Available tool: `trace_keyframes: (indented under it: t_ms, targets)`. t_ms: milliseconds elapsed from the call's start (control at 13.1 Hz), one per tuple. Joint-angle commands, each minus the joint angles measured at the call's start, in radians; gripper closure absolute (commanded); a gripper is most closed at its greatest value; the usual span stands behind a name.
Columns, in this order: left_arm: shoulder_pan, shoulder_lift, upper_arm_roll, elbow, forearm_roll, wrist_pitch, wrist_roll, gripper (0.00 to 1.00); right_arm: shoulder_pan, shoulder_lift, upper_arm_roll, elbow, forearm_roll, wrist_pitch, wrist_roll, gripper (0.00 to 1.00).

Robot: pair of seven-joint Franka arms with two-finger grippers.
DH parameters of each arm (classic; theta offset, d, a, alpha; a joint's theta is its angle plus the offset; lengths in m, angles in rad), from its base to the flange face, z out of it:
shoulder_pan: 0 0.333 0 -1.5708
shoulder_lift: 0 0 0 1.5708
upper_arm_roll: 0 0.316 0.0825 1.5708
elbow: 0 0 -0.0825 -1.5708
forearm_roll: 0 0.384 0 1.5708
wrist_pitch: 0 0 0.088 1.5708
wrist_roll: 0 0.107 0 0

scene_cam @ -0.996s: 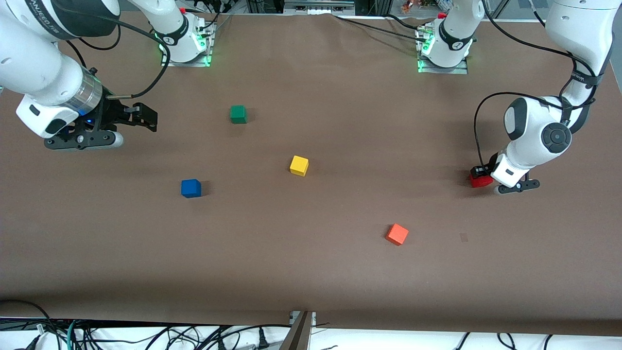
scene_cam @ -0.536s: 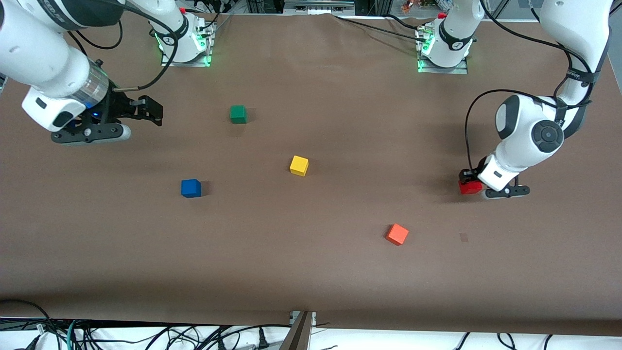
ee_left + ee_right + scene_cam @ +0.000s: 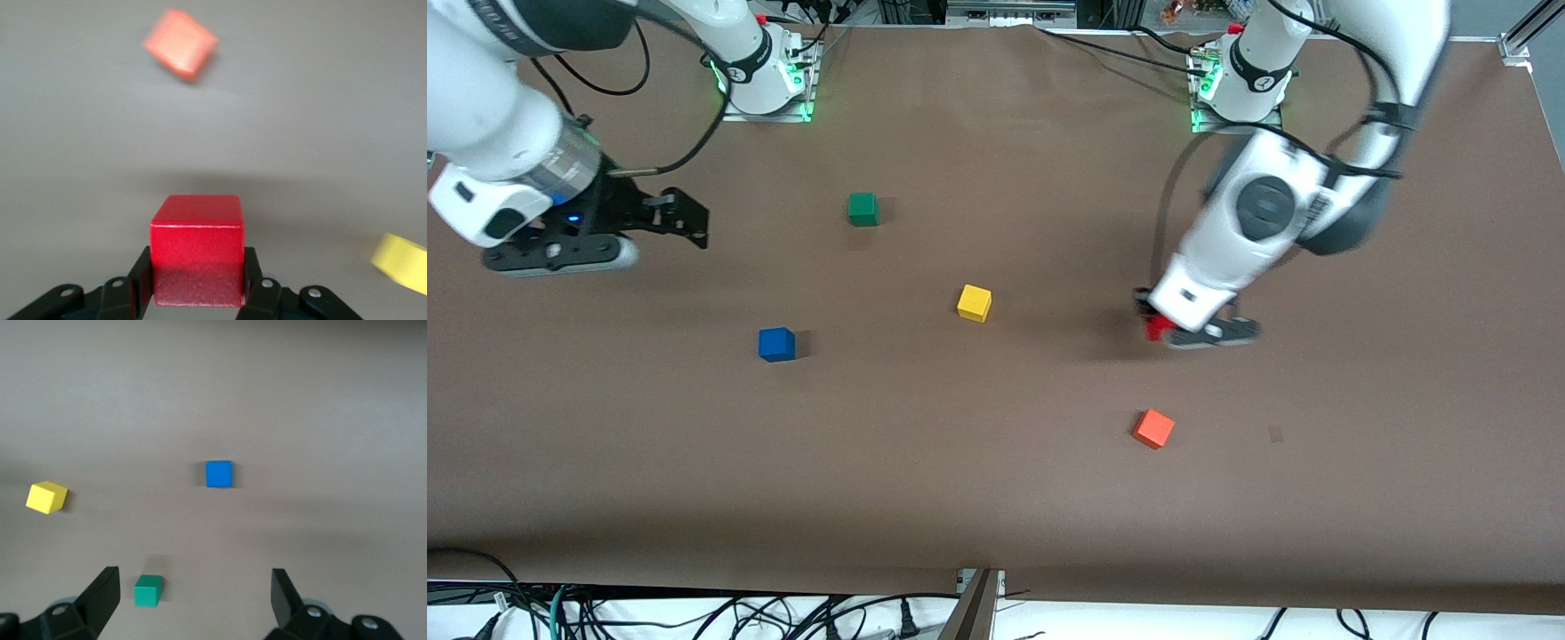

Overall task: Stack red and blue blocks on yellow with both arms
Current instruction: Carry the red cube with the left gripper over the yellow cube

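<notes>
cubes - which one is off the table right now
The red cube: it is clamped in the left gripper above the table, while the blue, yellow, green and orange cubes all lie on it.

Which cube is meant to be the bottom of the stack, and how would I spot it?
Look at the brown table, near its middle. The yellow cube sits there alone, between the blue cube and the left gripper. It is the only yellow one.
</notes>
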Motion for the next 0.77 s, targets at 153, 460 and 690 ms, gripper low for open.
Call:
trace_keyframes:
  t_ms: [153,460,690]
  targets:
    - [-0.251,0.223,0.02,0.282,0.103,-0.04,-0.052,0.84,-0.005,-0.029,-0.015,0.027,-0.014,-0.085,-0.008,0.0]
    - [-0.345,0.278,0.022,0.337,0.115,-0.038,-0.1,0.84,-0.019,-0.007,-0.029,0.045,-0.011,-0.09,-0.002,0.0]
    - [-0.417,0.37,0.055,0.419,0.152,-0.038,-0.102,0.84,-0.065,0.062,-0.03,0.041,0.001,-0.094,0.003,0.0]
